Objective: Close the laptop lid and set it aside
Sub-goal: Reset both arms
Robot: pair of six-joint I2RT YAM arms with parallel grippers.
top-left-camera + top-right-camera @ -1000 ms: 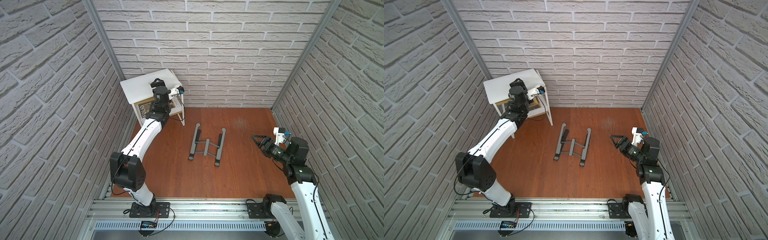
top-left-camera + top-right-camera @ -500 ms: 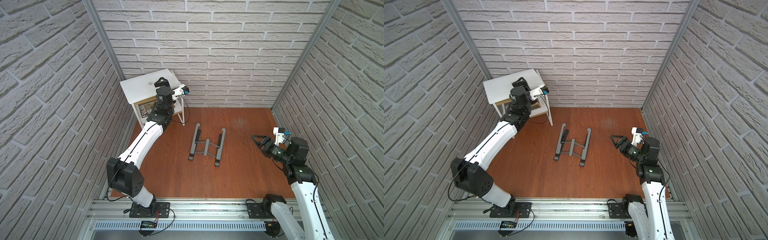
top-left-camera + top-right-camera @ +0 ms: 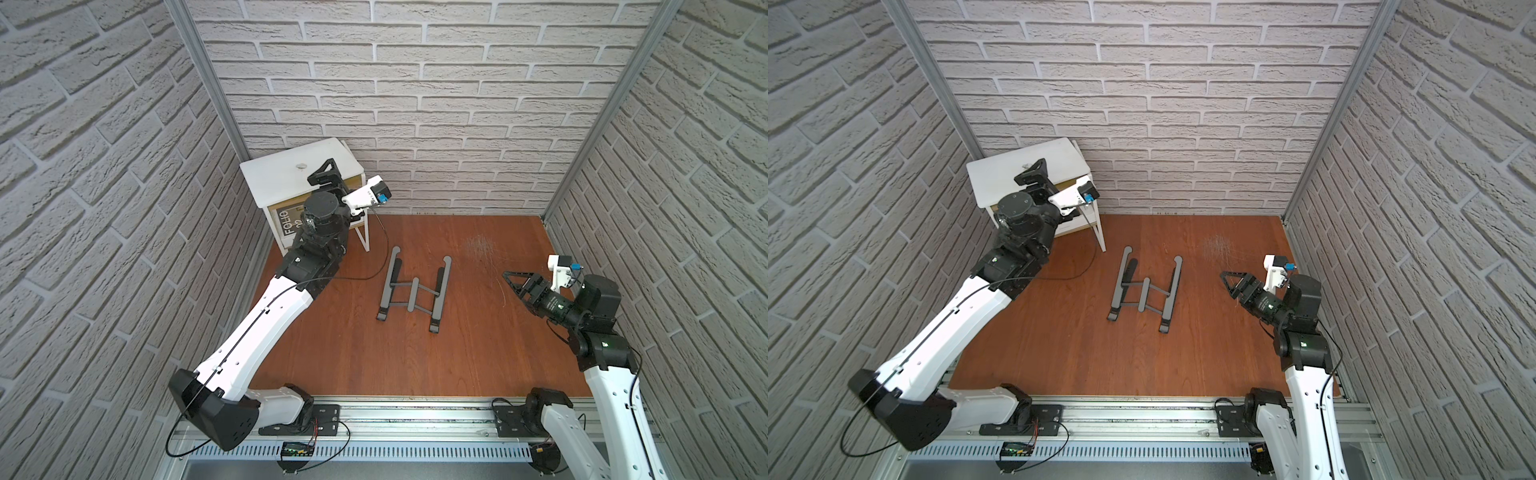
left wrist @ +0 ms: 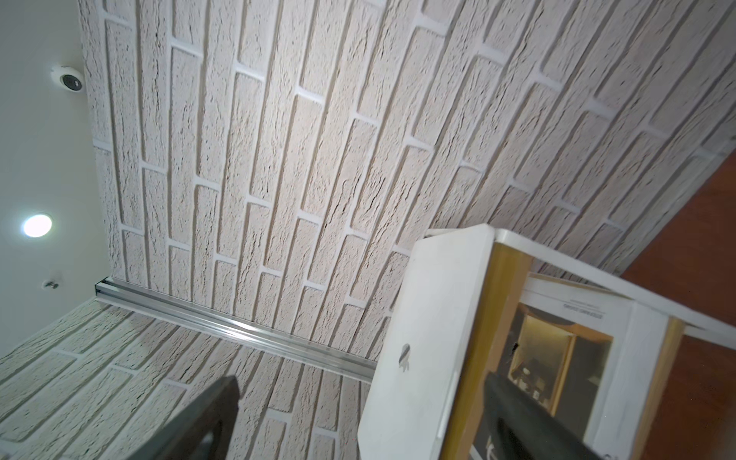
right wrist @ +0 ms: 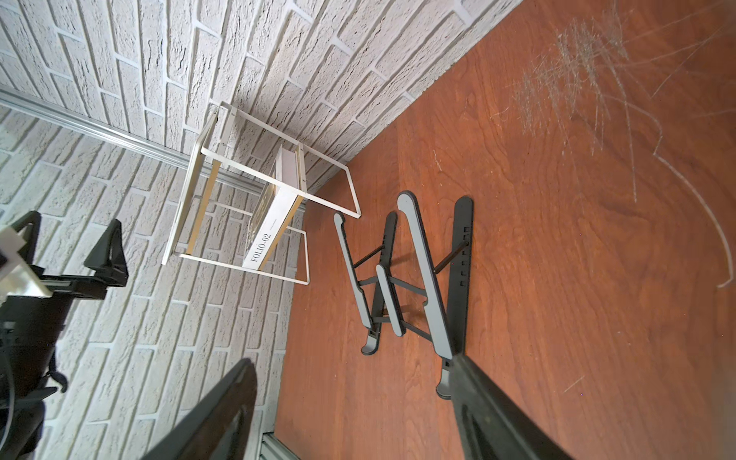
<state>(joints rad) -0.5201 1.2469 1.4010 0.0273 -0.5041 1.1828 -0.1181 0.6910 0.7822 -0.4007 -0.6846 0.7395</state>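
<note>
Brick walls [image 3: 415, 104] enclosing a wooden tabletop [image 3: 478, 345].
Laptop [image 3: 282, 180] is lying shut on a rack [image 3: 361, 239]; left hand [image 3: 327, 175] and right hand [image 3: 514, 281] are hanging released.

The left arm [image 3: 266, 332], lower left in both top views, has fat white shells and black joints. A thin black cable [image 3: 361, 277] loops out from it. The right arm [image 3: 611, 390], lower right, is white with tiny dark holes, and a small green light [image 3: 607, 344] glows on its black joint. Each wrist has a white camera block [image 3: 365, 194] with a blue bit. The right gripper [image 5: 352, 360] has dark, flat fingers [image 5: 498, 410].
</note>
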